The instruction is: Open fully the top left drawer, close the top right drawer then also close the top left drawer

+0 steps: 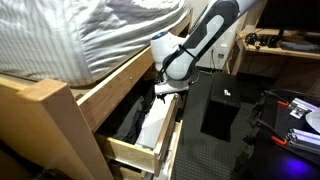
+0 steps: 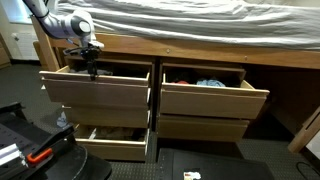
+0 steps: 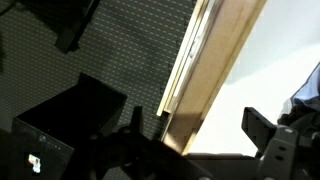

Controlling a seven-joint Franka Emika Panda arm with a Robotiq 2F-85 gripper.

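Gripper (image 3: 192, 128) is spread wide, its fingers straddling the front panel of the top left drawer (image 2: 95, 92) without clamping it. That drawer and the top right drawer (image 2: 215, 100) both stand pulled out.

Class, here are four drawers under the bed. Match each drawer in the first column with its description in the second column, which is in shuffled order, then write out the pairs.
Column one
1. top left drawer
2. top right drawer
3. lower left drawer
4. lower right drawer

Column two
a. shut
b. open, blue item inside
c. open, gripper at its top edge
d. open, pale fabric inside

Pairs: 1-c; 2-b; 3-d; 4-a
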